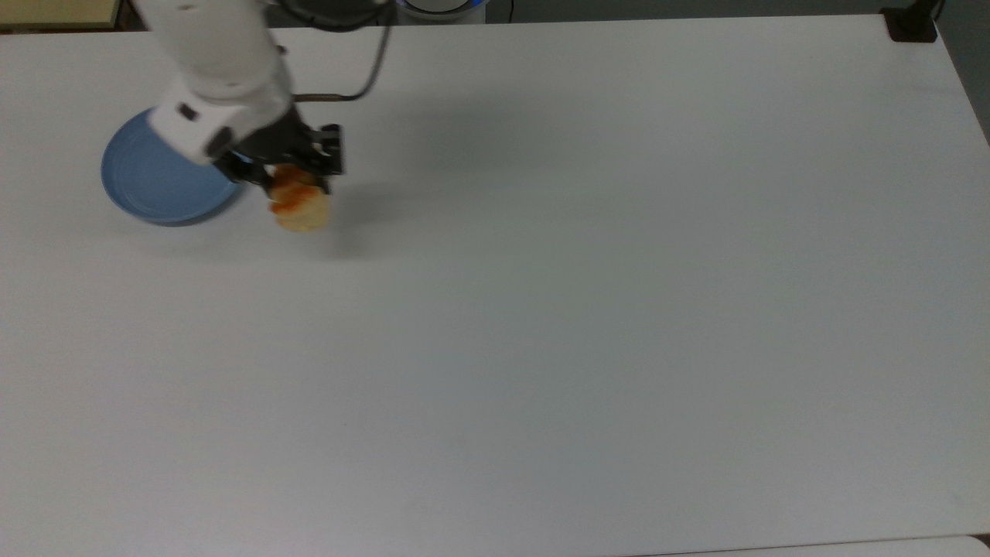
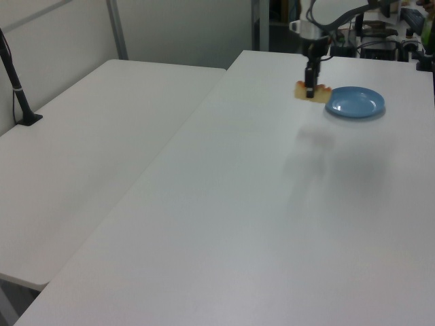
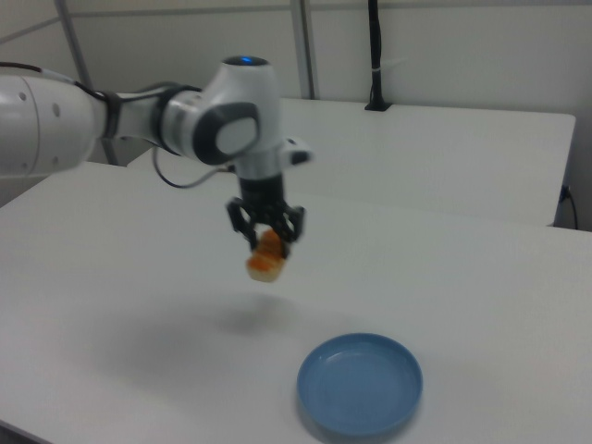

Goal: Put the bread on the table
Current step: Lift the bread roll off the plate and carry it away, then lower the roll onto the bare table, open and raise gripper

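The gripper point(image 3: 266, 242) is pinching the bread point(image 3: 265, 261) between its two dark fingers, gripping the roll around its middle so that it is sticking out on both sides of the fingertips. It is holding the bread in the air, well above the table point(image 1: 588, 309), with a soft shadow lying on the white surface underneath; judging from this, the carry is under way and the roll is being kept high so that it clears the rim of the blue plate point(image 3: 359, 385). The plate is sitting bare beside and below the gripper, toward the top view's left of it, and the bread is hanging past the plate's edge, over plain tabletop. The roll itself is looking small and oblong, pale yellow along the lower part, with orange glazed patches showing near where the fingers are closing on it.
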`<control>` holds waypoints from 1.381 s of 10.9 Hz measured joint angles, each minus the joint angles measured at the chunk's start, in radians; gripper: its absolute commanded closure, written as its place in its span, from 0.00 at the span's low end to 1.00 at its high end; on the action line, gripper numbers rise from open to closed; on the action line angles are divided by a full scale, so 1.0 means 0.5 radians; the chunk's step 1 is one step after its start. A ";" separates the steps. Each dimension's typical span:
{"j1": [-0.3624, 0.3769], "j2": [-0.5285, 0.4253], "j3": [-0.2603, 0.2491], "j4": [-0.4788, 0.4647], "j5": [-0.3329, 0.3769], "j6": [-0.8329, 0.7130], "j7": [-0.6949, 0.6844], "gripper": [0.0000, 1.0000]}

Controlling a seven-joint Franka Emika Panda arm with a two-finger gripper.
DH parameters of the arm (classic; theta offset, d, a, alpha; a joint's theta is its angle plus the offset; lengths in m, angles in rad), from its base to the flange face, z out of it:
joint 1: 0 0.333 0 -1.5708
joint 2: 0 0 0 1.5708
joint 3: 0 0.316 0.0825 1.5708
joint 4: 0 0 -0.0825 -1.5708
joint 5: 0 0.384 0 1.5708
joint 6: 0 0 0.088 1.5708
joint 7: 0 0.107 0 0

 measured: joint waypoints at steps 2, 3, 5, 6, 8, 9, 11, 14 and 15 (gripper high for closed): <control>0.208 0.061 0.045 0.127 0.000 -0.001 0.064 0.32; 0.280 0.116 0.046 0.193 -0.001 -0.002 0.089 0.32; 0.359 0.241 0.047 0.252 -0.002 -0.002 0.091 0.23; 0.380 0.312 0.047 0.273 -0.004 -0.001 0.094 0.00; 0.386 0.399 0.046 0.315 -0.004 0.003 0.142 0.00; 0.381 0.397 0.060 0.336 -0.004 0.003 0.203 0.00; 0.354 0.297 0.100 0.360 -0.004 -0.052 0.338 0.00; 0.261 -0.016 0.107 0.365 -0.090 -0.436 0.498 0.00; 0.219 -0.126 0.109 0.356 -0.131 -0.529 0.523 0.00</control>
